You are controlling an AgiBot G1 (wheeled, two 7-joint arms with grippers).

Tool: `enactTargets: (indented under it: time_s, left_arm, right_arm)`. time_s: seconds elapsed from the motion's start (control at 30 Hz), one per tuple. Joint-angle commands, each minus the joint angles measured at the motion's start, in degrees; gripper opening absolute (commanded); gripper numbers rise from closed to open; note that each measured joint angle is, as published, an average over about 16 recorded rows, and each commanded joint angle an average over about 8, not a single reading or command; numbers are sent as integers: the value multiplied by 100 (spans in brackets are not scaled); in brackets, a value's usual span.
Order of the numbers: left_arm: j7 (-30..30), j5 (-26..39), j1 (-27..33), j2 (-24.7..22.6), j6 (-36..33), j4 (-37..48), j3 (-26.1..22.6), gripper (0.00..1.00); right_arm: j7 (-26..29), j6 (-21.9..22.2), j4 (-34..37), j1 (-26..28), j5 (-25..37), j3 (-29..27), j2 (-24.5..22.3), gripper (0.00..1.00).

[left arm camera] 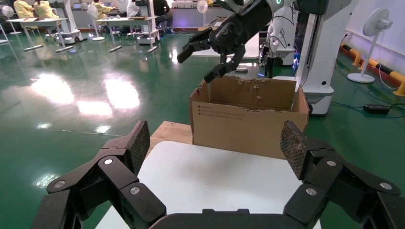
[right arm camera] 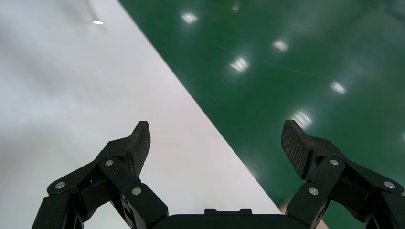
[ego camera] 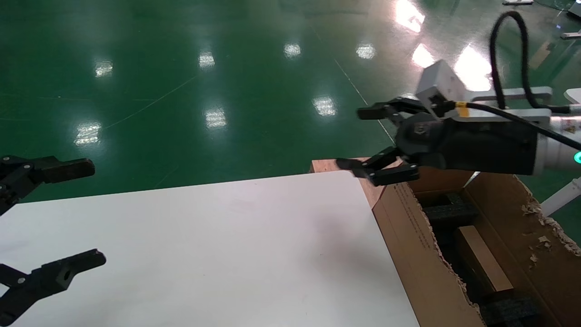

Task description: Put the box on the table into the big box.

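The small brown box [ego camera: 481,259] lies inside the big box [ego camera: 408,236], on black foam [ego camera: 454,211]. The big box stands against the right end of the white table [ego camera: 204,245]; it also shows in the left wrist view [left arm camera: 248,124]. My right gripper [ego camera: 356,138] is open and empty, held in the air over the table's far right corner and the carton's far end. Its own view shows it [right arm camera: 215,138] above the table edge [right arm camera: 71,95]. My left gripper [ego camera: 91,213] is open and empty over the table's left end, also in its own view [left arm camera: 215,143].
A light-brown plywood board [ego camera: 374,193] sticks out under the table's far right corner, beside the carton. The carton's rims are ragged [ego camera: 544,227]. A white robot stand [left arm camera: 325,57] and a floor fan [left arm camera: 370,43] stand behind the carton. Green floor lies beyond.
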State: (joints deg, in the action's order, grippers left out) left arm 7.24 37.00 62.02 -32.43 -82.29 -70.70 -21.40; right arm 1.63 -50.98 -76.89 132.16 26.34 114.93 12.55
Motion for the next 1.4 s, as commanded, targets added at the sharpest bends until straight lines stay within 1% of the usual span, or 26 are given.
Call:
enactTargets:
  time_s: [0.03,1.23,1.4]
  left_arm:
    - [0,0,0,0,0,0,0,100]
    - [0,0,0,0,0,0,0,100]
    - [0,0,0,0,0,0,0,100]
  right_arm:
    - [42,-159,15,-323,71,-453,103,100]
    - [798,-3035,289,-6173,1357,-8649,1965,100]
    - [885,-3374,322,-6864,1507,-9617,2184,100]
